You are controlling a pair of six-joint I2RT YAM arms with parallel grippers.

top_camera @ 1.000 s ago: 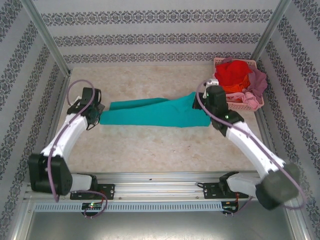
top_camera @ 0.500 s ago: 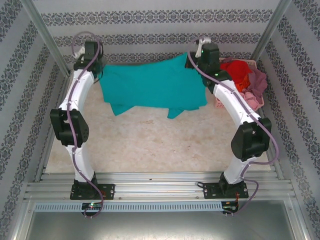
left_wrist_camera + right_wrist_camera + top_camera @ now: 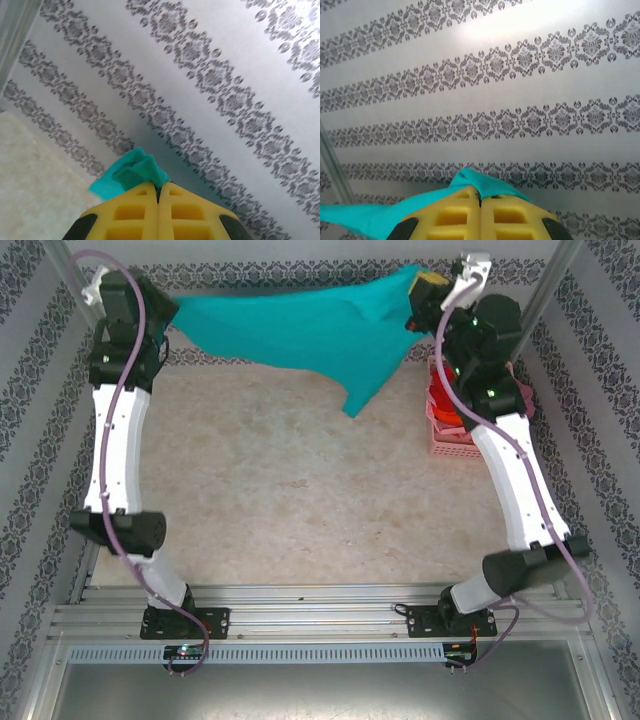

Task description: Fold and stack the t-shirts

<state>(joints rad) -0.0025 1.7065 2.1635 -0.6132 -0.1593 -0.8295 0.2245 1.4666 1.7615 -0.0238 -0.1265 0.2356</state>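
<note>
Early stage: left hand (image 3: 158,189) and right hand (image 3: 480,196), each pinching an edge, hold the teal t-shirt (image 3: 300,335) aloft, unfolded; other shirts (image 3: 443,405) lie in the basket (image 3: 455,440), none stacked.

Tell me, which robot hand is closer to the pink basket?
Right. The right gripper hangs raised on the same side as the pink basket, pinching one end of the teal t-shirt. The left gripper pinches the other end, far over at the left.

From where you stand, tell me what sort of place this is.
Likely a robot test booth, not a home: wallpapered panels on metal posts enclose a table with aluminium rails.
</note>
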